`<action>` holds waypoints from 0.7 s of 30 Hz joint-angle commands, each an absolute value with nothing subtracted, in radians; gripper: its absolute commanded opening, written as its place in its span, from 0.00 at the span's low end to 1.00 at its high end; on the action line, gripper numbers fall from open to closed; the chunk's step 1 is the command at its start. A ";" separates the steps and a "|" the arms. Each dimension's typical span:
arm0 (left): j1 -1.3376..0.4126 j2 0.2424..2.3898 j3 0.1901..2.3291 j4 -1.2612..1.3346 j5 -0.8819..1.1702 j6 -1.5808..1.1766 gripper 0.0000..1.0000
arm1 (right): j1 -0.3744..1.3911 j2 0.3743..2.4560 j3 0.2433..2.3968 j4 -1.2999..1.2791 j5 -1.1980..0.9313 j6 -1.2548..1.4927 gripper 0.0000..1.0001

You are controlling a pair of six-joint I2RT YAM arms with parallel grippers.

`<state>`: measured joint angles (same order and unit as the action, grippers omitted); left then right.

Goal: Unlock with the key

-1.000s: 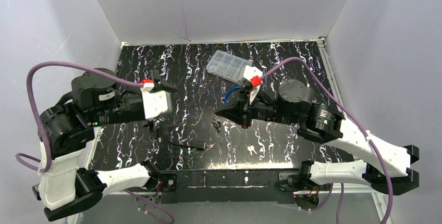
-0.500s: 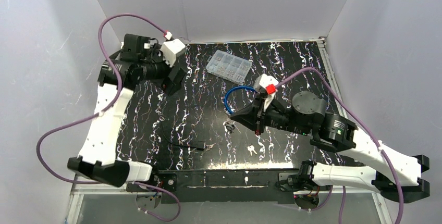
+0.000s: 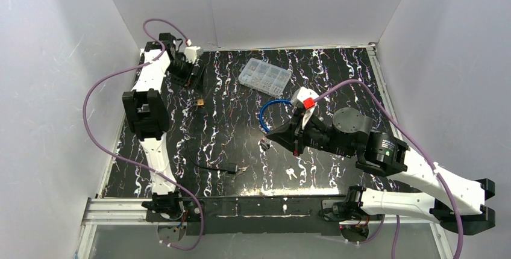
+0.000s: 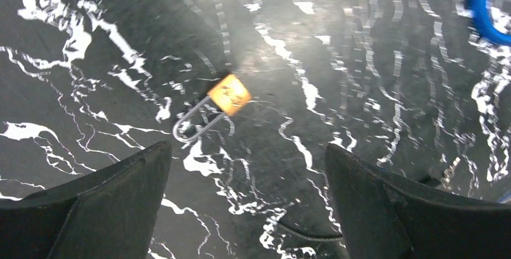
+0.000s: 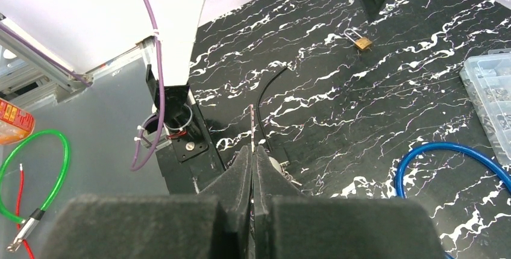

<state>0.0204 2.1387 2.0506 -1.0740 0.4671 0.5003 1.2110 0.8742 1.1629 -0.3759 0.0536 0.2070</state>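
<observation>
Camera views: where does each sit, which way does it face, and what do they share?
Top external: above and behind the bases, looking down on the table; left arm and right arm show.
Left wrist: on its arm, facing down at the padlock; open left tool shows.
Right wrist: on its arm, facing the table's left side; shut right tool shows.
Shared: all three show the padlock and blue cable.

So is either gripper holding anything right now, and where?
Right gripper pinches what looks like the key, blade sticking out past its fingertips. Left gripper is open, empty.
</observation>
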 commanded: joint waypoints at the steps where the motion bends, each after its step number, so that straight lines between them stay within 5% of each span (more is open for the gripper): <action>1: 0.058 2.134 2.034 -0.988 0.422 0.427 0.98 | 1.204 0.870 1.164 -0.299 0.078 0.214 0.01; 7: 0.048 2.138 1.916 -0.865 0.351 0.386 0.98 | 1.193 0.900 1.170 -0.273 0.077 0.213 0.01; 21: 0.037 2.119 1.742 -0.709 0.271 0.477 0.61 | 1.138 0.922 1.174 -0.263 0.029 0.235 0.01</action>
<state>0.0349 2.1765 1.7374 -0.7250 0.2741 0.4500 1.1458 0.9199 1.1614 -0.3141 0.0456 0.2222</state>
